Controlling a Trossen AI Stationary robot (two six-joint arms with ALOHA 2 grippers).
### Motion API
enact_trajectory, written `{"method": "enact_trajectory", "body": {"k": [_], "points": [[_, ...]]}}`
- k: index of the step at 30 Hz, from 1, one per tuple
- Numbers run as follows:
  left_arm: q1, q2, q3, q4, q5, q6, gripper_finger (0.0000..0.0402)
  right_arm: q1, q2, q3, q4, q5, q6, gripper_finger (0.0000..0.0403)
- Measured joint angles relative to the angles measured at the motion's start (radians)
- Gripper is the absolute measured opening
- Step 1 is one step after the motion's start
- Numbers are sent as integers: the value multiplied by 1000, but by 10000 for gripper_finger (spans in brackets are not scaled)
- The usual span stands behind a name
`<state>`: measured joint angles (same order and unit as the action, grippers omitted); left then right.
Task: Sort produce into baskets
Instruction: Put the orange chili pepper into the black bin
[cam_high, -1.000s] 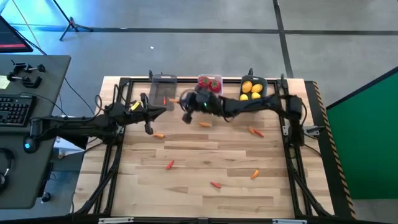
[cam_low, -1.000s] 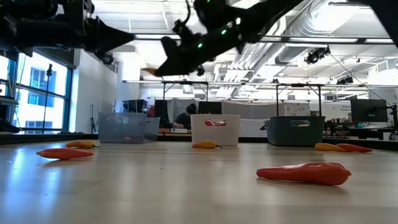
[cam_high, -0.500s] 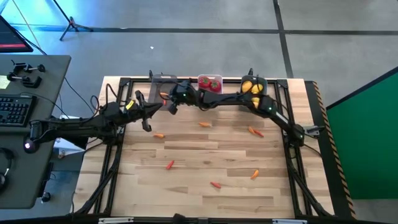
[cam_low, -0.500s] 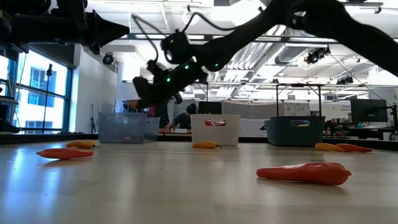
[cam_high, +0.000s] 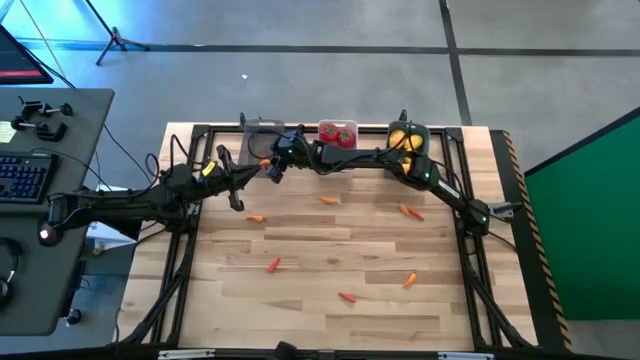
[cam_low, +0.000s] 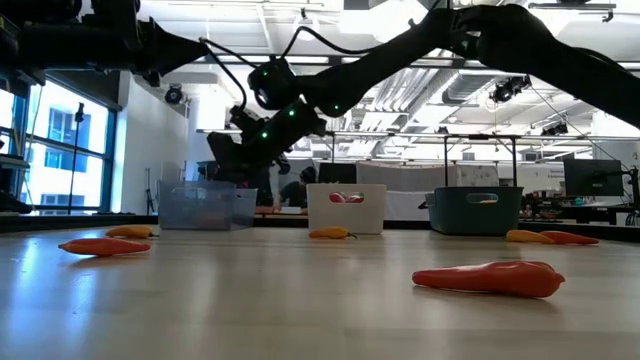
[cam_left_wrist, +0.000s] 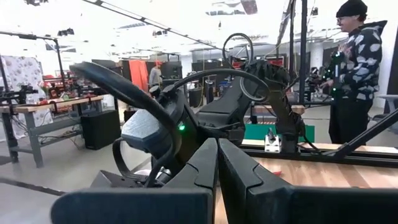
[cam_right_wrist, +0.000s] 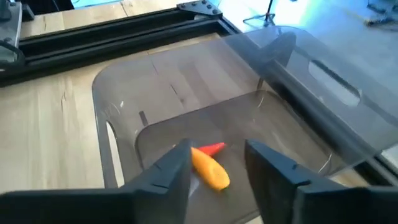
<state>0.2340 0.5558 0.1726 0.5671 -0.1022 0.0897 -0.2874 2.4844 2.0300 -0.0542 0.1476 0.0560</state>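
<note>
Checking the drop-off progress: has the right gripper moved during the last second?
Yes. The right gripper went from near the white basket leftward to over the grey translucent basket.

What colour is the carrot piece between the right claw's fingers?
Orange carrot piece, over the grey translucent bin; right wrist view shows it best.

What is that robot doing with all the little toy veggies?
It is sorting them into bins. The right gripper is open above the clear grey bin, with an orange carrot piece between its fingers and a red piece already inside. The left gripper waits shut nearby. Tomatoes sit in the white bin, lemons in the dark bin, and several carrot pieces lie on the table.
</note>
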Motion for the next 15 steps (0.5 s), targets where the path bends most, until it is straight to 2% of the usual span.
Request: {"method": "enact_trajectory", "body": {"k": [3, 6, 9, 13, 15], "points": [[0, 0, 0, 0, 0, 0, 0, 0, 0, 0, -36, -4, 21, 167], [0, 0, 0, -1, 0, 0, 0, 5, -11, 0, -67, 9, 6, 166], [0, 0, 0, -2, 0, 1, 0, 19, -52, -1, -137, 45, -59, 124], [0, 0, 0, -5, -18, 20, 0, 39, -144, -4, -275, 45, -135, 28], [1, 0, 0, -5, -35, 20, 0, 46, -185, -17, -284, 63, -152, 10]]}}
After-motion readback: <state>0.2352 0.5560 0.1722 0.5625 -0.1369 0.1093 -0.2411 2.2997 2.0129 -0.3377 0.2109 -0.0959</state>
